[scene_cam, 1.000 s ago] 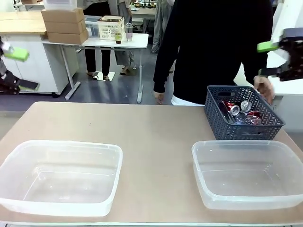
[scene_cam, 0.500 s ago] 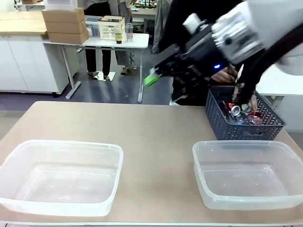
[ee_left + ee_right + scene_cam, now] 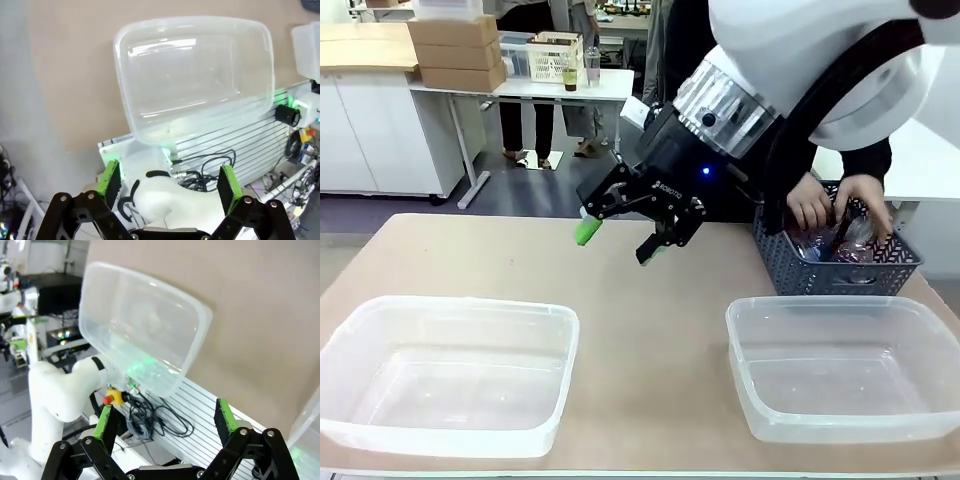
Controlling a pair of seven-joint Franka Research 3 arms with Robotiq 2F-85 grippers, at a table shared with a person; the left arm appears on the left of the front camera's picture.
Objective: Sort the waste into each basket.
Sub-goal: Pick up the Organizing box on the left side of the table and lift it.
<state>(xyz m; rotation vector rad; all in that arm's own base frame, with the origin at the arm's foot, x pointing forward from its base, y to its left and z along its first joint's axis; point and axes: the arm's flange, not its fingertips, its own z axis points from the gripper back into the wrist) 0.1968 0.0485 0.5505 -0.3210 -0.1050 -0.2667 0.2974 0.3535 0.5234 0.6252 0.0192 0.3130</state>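
Both clear bins, the left bin [image 3: 445,370] and the right bin [image 3: 845,365], lie empty near the front edge, so sorting seems not begun. The right gripper [image 3: 620,230] hangs over mid-table, fingers wide and empty; the left gripper [image 3: 167,182] likewise wide. Beyond, the person's hands [image 3: 835,205] dig in the dark lattice basket [image 3: 835,265] holding the waste [image 3: 840,245], crowding any reach there

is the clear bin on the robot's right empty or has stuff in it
Empty. In the front view the transparent bin shows only its bare floor; the cans are in the dark lattice basket behind it, where the person's hands reach.
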